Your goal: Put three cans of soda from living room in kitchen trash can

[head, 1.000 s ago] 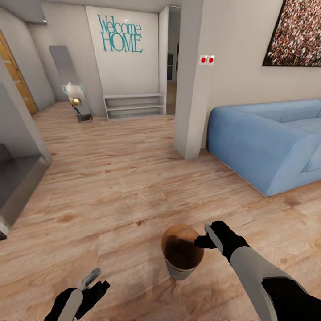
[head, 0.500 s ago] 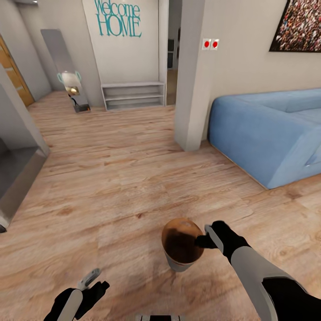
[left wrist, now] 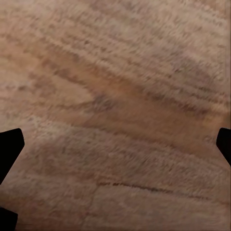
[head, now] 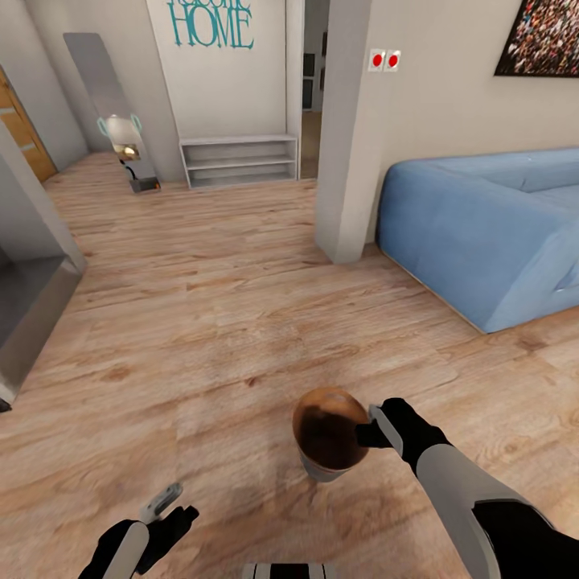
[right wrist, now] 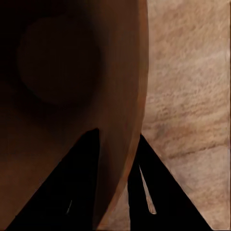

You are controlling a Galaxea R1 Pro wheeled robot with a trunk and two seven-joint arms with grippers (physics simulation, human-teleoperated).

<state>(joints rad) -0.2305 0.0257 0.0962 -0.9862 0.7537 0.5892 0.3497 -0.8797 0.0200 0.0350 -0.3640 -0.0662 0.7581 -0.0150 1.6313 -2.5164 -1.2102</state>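
Over the plank floor (head: pixel 201 322) beside the blue sofa (head: pixel 482 233), we carry the trash can (head: pixel 326 438) by its rim, our right gripper (head: pixel 371 430) pinching the wall so it hangs upright, our left gripper (head: pixel 165 507) open, empty.

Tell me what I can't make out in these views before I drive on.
- Trash can base: head view, hidden by its own flared rim; whether it rests on the floor is unclear.
- Bin interior: right wrist view, too dark to see contents.
- Sofa: cut off by the head view's right edge.
- Left tool: head view, foreshortened, so opening is unreadable.
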